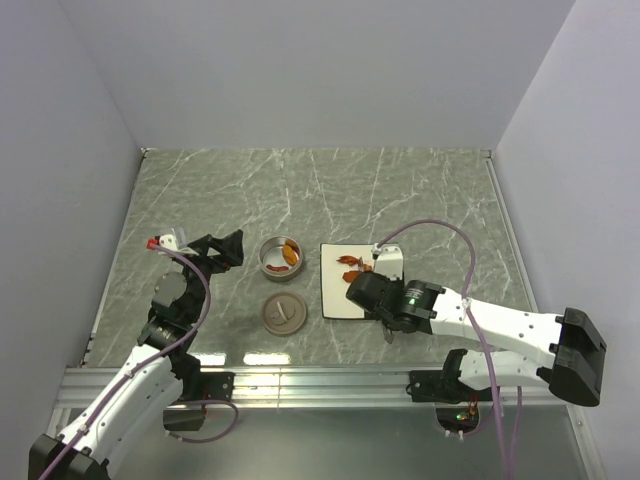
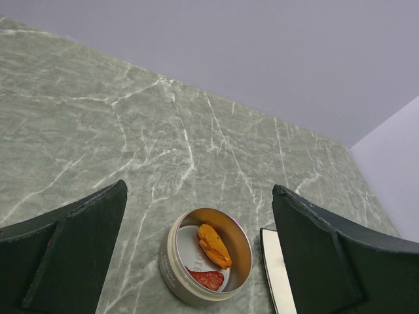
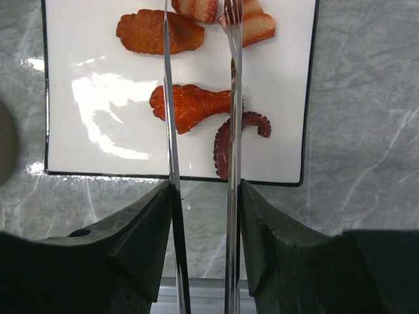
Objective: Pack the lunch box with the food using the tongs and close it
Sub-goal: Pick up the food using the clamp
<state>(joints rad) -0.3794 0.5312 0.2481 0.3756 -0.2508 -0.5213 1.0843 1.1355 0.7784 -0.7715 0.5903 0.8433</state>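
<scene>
Right wrist, unlike top external, shows you the right gripper clamping the tongs over food; tips cropped, pinch unclear

White square plate rests on marbled tabletop

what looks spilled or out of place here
Nothing stands out. The orange-brown food pieces sit only in the round silver tin or on the white square plate, and the brownish disc lid lies flat beside the tin.
</scene>
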